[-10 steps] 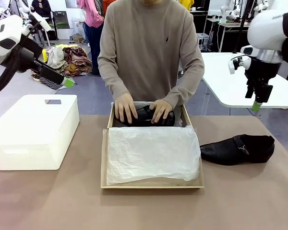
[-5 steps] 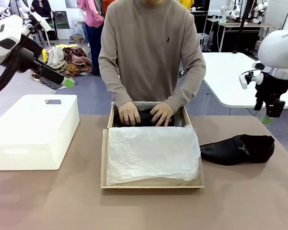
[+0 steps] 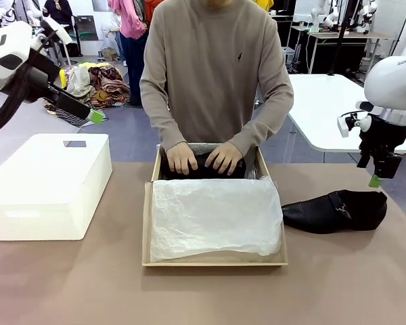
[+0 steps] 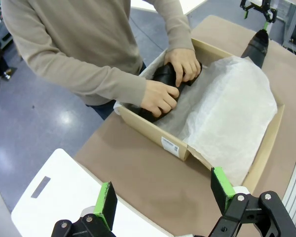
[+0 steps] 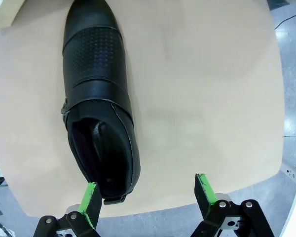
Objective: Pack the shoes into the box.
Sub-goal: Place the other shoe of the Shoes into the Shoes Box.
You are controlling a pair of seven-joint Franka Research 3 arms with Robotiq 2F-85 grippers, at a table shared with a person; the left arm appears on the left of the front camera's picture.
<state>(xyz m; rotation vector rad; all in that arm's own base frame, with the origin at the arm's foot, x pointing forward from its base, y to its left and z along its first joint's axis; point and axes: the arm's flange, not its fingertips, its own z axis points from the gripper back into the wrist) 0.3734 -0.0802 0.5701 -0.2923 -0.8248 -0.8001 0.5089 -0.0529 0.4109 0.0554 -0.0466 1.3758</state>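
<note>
Right wrist view: right end effector point(image 5: 147, 186) spread, over shoe point(image 5: 96, 98) beside box point(image 3: 147, 223); glossy leather likely slippery, so grip stiff heel collar.

Glossy black shoe point(image 5: 96, 74) with a dotted band across the toe, tan cardboard box point(image 3: 216, 262), white tissue paper point(image 3: 213, 217), white plastic box point(image 3: 47, 183), brown table point(image 3: 68, 284), beige sweater point(image 3: 213, 68)

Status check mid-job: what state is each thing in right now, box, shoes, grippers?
box: open, lined with tissue paper.
shoe in the box: at the far end, under the person's hands.
shoe on the table: on its sole, beside the box, untouched.
left gripper: open, empty.
right gripper: open, empty, above the table shoe's heel.
</note>
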